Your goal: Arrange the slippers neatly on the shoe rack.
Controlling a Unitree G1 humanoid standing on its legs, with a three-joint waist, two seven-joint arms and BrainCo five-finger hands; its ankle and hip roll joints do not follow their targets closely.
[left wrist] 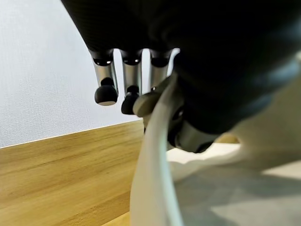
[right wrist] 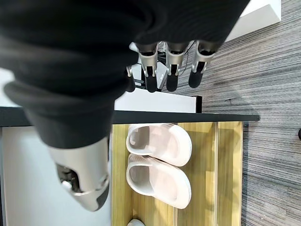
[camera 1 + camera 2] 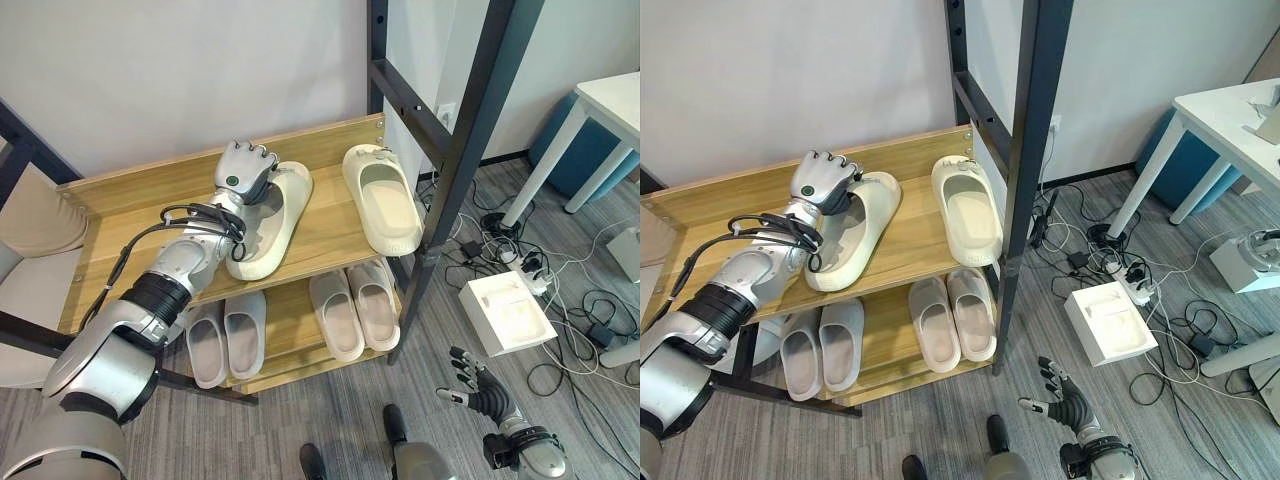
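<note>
shoe rack (image 3: 330,225): cream slippers (image 3: 385,200) atop | left hand (image 3: 245,172) grips one | right hand (image 3: 480,390) relaxed

Left slipper (image 3: 268,222) on the top shelf: its far end lies under the left hand (image 3: 244,172), so the rim there is hidden.
Left hand's fingers (image 1: 106,92): the tips curl over the slipper's edge; the thumb is hidden behind the dark cover.
Grey pair (image 3: 227,338) on the lower shelf: the toes are hidden under the top shelf (image 3: 130,200) and the arm.
Shoe rack's left end: cut off by the edge.
White tabletop (image 3: 1230,100): cut off at the right edge.
</note>
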